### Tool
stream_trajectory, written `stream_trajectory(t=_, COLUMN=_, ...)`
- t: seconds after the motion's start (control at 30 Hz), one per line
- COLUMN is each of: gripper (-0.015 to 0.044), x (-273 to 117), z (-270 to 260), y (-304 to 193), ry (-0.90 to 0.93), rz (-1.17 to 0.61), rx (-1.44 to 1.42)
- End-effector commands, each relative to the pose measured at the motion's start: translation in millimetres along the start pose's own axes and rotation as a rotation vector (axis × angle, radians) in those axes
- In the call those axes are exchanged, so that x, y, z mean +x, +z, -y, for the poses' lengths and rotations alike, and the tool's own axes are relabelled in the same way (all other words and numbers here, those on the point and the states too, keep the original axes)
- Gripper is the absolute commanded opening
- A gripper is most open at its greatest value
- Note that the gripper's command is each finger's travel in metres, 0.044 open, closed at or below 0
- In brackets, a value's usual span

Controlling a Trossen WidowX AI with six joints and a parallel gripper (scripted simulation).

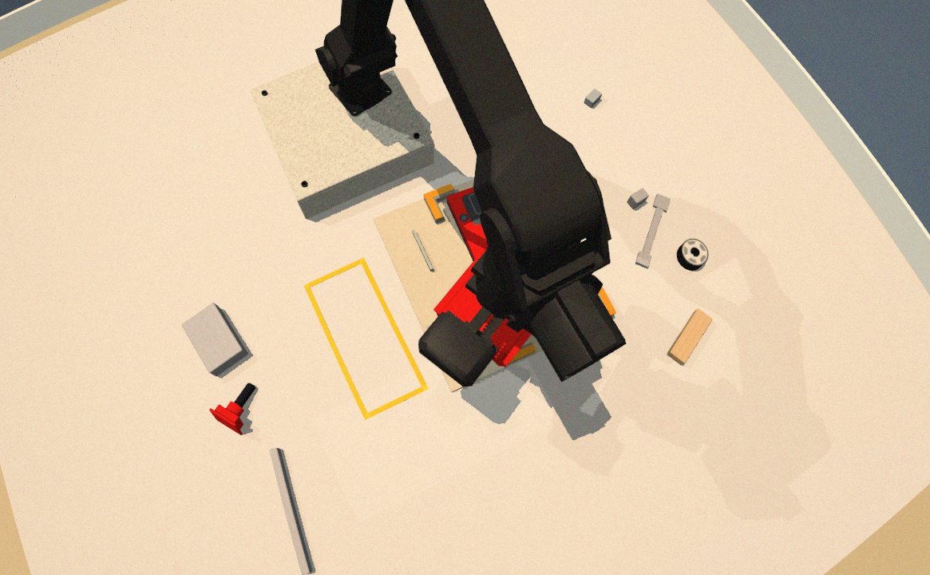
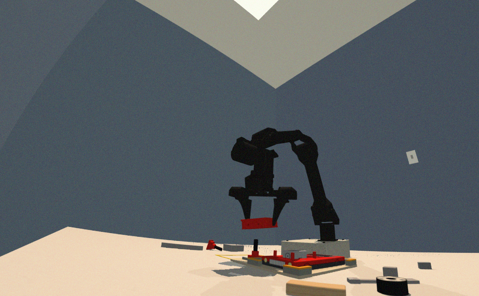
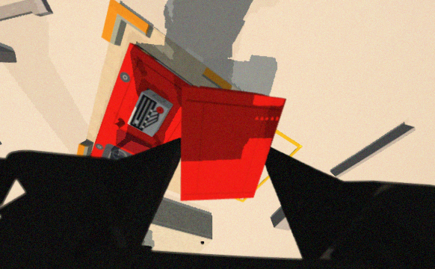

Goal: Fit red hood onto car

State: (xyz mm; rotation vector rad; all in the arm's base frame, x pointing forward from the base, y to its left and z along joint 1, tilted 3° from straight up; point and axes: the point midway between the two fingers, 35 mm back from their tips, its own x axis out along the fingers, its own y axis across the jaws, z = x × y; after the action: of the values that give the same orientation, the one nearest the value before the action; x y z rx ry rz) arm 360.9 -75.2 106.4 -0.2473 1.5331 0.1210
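Note:
My gripper [image 2: 260,222] [image 3: 224,146] is shut on the hood [image 1: 459,301] [image 2: 259,223] [image 3: 221,149], one finger on each side. The red hood hangs well above the jig, roughly level, clear of the deck and turned relative to the car in the wrist view. The red chassis [image 1: 457,200] [image 2: 318,262] [image 3: 113,108] sits in the jig [image 2: 297,270] between orange-topped corners. The grey engine block [image 2: 298,253] [image 3: 148,112] stands on the deck, with pegs such as this peg [image 2: 314,254] around it. The arm hides much of the car in the top view; the hood's holes are not visible.
A red part with a black stem [image 2: 255,244] stands upright beside the jig; another [image 1: 228,416] lies left. Around are a grey block [image 1: 214,339], bar [image 1: 293,511], wheel [image 1: 693,252], wooden block [image 1: 689,335], axle-like piece [image 1: 652,232] and yellow outline [image 1: 336,350].

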Motion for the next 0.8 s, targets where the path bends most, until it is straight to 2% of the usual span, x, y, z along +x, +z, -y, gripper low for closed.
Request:
stream_trajectory(t=0.0, gripper=0.0000, x=-1.9, z=-11.7, y=0.0, ry=-0.011, rz=-0.006, rx=0.061)
stream_trajectory(t=0.77, gripper=0.0000, x=-8.2, z=-82.2, y=2.5, ry=-0.073, rz=-0.004, rx=0.444)
